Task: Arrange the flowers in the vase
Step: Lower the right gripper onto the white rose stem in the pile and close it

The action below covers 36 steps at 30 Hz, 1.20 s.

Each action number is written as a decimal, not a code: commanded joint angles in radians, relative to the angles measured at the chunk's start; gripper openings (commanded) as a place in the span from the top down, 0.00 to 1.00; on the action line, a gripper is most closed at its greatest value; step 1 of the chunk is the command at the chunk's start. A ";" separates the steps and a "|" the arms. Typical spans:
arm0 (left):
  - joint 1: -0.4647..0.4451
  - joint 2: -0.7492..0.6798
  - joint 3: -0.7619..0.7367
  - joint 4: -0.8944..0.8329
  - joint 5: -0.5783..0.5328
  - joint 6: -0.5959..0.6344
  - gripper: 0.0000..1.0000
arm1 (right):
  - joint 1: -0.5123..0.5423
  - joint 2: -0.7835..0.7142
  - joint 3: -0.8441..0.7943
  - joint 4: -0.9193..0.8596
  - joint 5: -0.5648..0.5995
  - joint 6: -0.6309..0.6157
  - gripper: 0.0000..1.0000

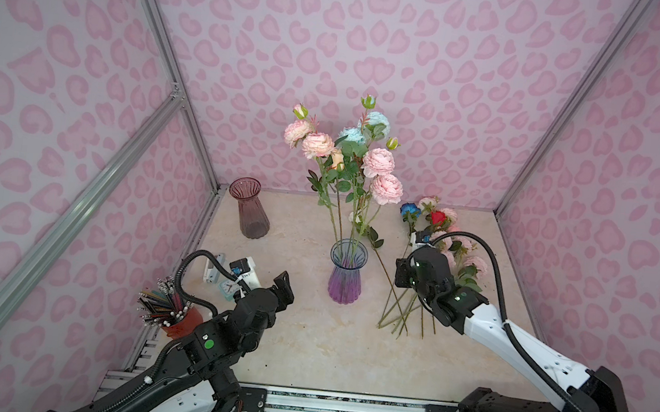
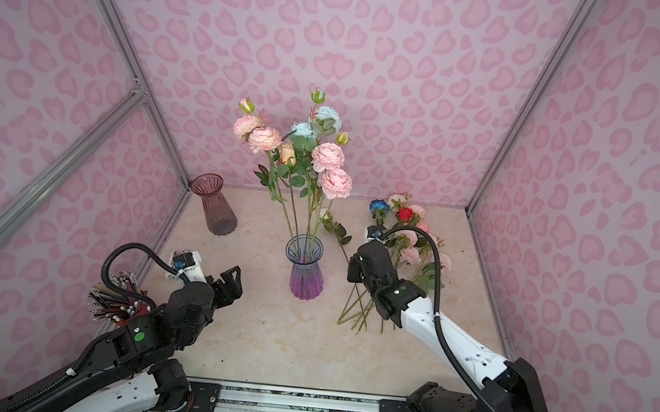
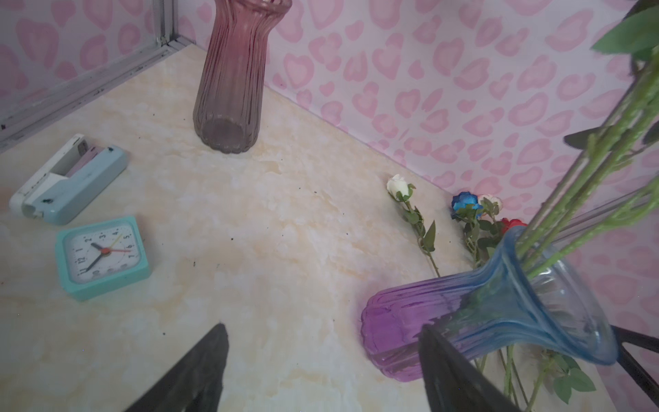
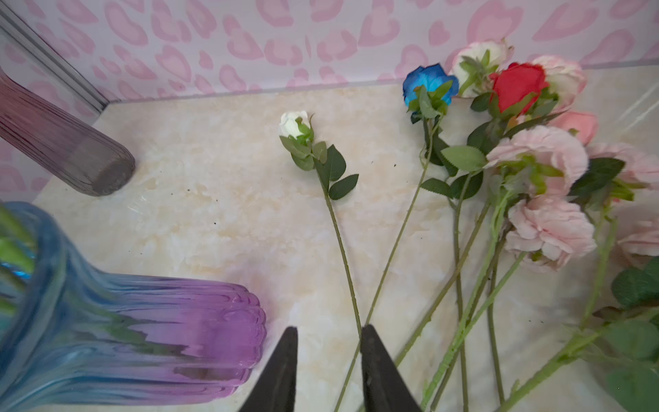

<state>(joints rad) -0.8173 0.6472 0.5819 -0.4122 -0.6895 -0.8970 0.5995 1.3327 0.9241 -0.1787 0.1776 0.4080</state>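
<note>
The blue-and-purple glass vase (image 1: pixel 346 273) (image 2: pixel 307 267) stands mid-table with several pink and light blue flowers (image 1: pixel 351 150) upright in it. More flowers (image 1: pixel 448 240) (image 4: pixel 535 160) lie in a loose pile to its right, among them a white rose (image 4: pixel 294 123), a deep blue one (image 4: pixel 429 84) and a red one (image 4: pixel 519 85). My right gripper (image 4: pixel 330 327) (image 1: pixel 401 272) hovers low over their stems, jaws a little apart, with the blue rose's stem running between them beside one finger. My left gripper (image 3: pixel 322 326) (image 1: pixel 284 288) is wide open and holds nothing, left of the vase (image 3: pixel 463 321).
A second, pink-brown vase (image 1: pixel 249 207) (image 3: pixel 231 78) stands at the back left. A teal clock (image 3: pixel 101 257), a stapler-like box (image 3: pixel 67 182) and a red cup of pencils (image 1: pixel 178 316) sit along the left edge. Patterned walls close in three sides.
</note>
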 commanded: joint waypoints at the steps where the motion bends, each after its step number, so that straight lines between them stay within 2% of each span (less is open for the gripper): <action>1: 0.001 0.018 0.003 -0.036 0.007 -0.065 0.15 | -0.020 0.107 0.064 -0.046 -0.076 -0.082 0.65; 6: 0.003 0.008 0.008 -0.024 0.009 -0.037 0.15 | -0.077 0.357 0.246 -0.160 -0.171 -0.170 0.61; 10: 0.004 -0.003 0.002 0.000 0.058 0.004 0.14 | -0.116 0.500 0.295 -0.110 -0.242 -0.172 0.60; 16: 0.006 -0.011 0.003 -0.010 0.064 0.018 0.14 | -0.121 0.624 0.340 -0.136 -0.236 -0.177 0.62; 20: 0.006 -0.026 -0.004 -0.005 0.062 0.018 0.14 | -0.124 0.622 0.303 -0.111 -0.228 -0.158 0.67; 23: 0.007 -0.031 -0.004 0.001 0.062 0.016 0.14 | -0.125 0.612 0.287 -0.106 -0.226 -0.151 0.75; 29: 0.006 -0.024 0.015 -0.002 0.070 0.025 0.14 | -0.145 0.553 0.245 -0.060 -0.215 -0.112 0.98; 36: 0.007 -0.039 0.039 0.021 0.106 0.084 0.14 | -0.211 0.368 0.119 0.107 -0.329 -0.027 1.00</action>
<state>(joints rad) -0.8124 0.6136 0.6048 -0.4320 -0.6022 -0.8558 0.4046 1.7416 1.0687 -0.1677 -0.0956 0.3271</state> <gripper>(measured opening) 0.857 0.057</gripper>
